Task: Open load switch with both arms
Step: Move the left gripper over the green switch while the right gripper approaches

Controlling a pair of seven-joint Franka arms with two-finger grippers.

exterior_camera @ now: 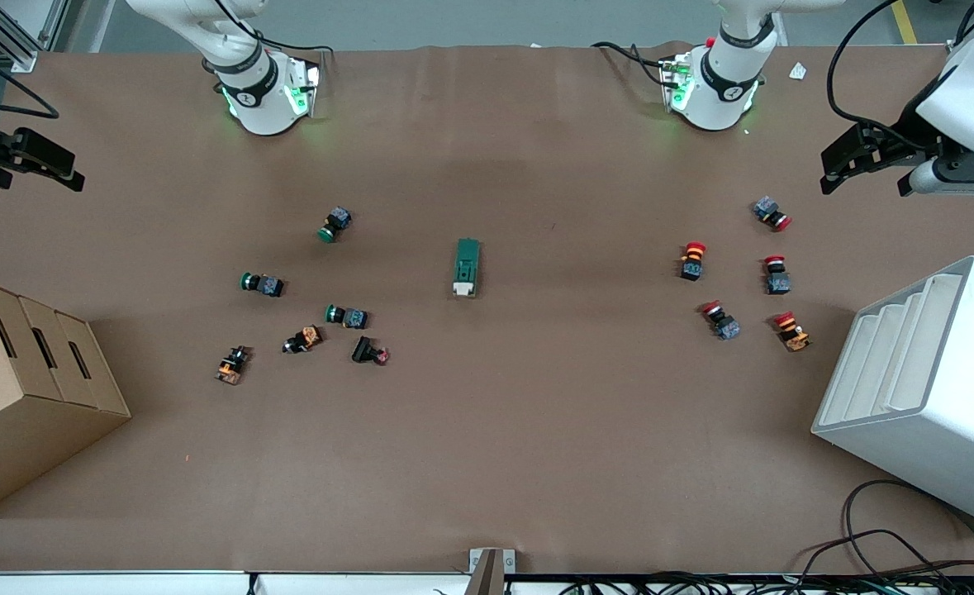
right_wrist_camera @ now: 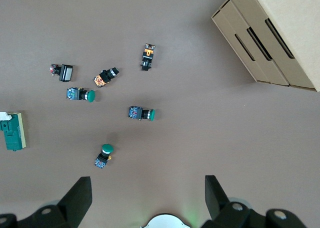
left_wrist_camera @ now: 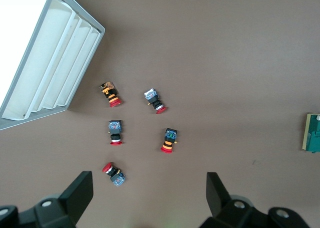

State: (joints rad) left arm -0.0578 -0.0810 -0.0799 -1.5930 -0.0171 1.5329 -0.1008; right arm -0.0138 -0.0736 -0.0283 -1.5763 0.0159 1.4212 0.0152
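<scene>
While both arms wait up high, the load switch [exterior_camera: 467, 267] lies alone at table centre, white lever end nearer the front cam. Left gripper [left_wrist_camera: 150, 190] hangs wide open w/ nothing held, over the red push buttons [exterior_camera: 738, 277], approx 3 o'clock of the switch. Right gripper [right_wrist_camera: 148, 190], also wide open & empty, is over the green and orange push buttons [exterior_camera: 305, 293] at approx 9 o'clock.

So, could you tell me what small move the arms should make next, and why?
Probably bring both tools in over the switch. It lies untouched mid-table, while the left tool and right tool hang open at their own ends of the table, holding nothing.
</scene>
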